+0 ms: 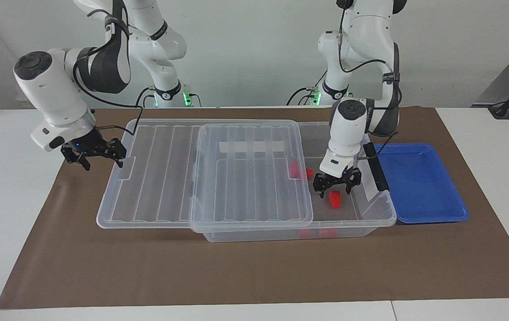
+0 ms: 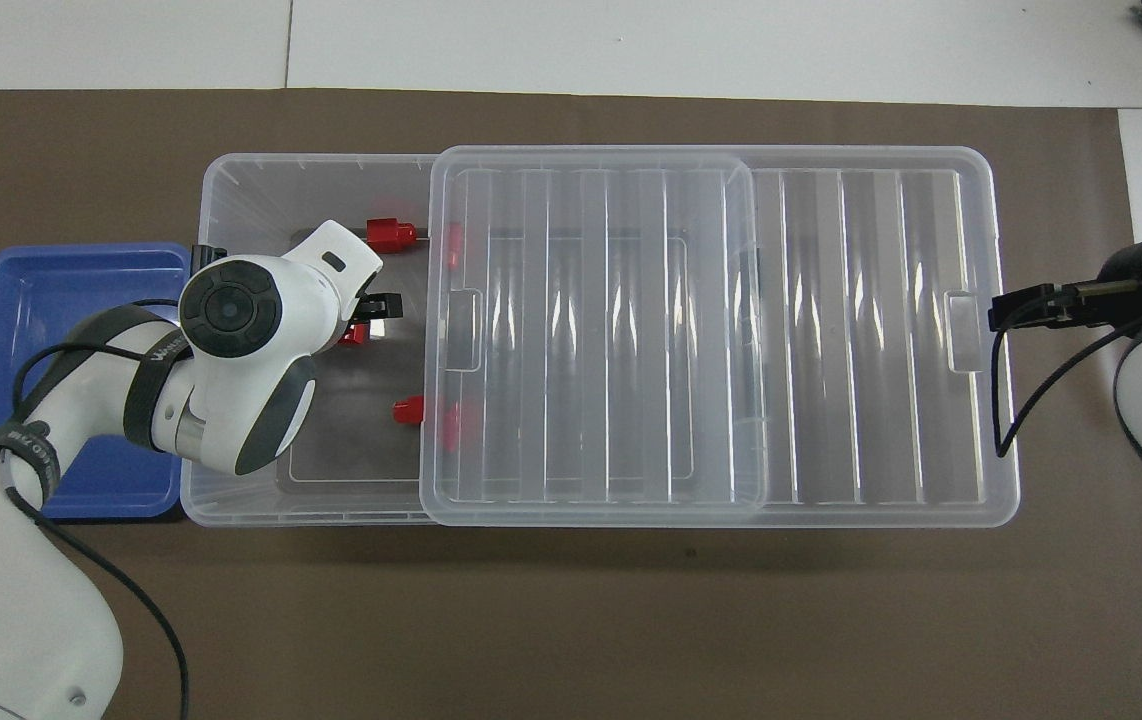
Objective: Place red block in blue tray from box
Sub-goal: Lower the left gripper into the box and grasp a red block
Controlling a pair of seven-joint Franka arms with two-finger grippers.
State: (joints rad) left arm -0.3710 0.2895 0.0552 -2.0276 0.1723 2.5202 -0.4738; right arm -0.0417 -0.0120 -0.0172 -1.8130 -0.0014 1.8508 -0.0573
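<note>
The red block [image 1: 335, 199] lies on the floor of the clear box [image 1: 372, 215], in the uncovered end next to the blue tray [image 1: 417, 189]. My left gripper [image 1: 335, 187] hangs open inside the box just above the block, one finger on either side of it. From overhead the left wrist hides most of the block [image 2: 358, 336], and the left gripper [image 2: 371, 318] barely shows. The blue tray [image 2: 51, 290] holds nothing. My right gripper [image 1: 98, 155] is open at the end of the slid-off lid [image 1: 156, 178], toward the right arm's end of the table.
Other small red pieces lie in the box: one [image 2: 391, 234] by the wall farther from the robots, one [image 2: 411, 410] nearer them, and others under the lid [image 2: 831, 340]. A black clip handle [image 1: 377, 171] stands on the box end beside the tray. Brown mat [image 1: 236, 267] under everything.
</note>
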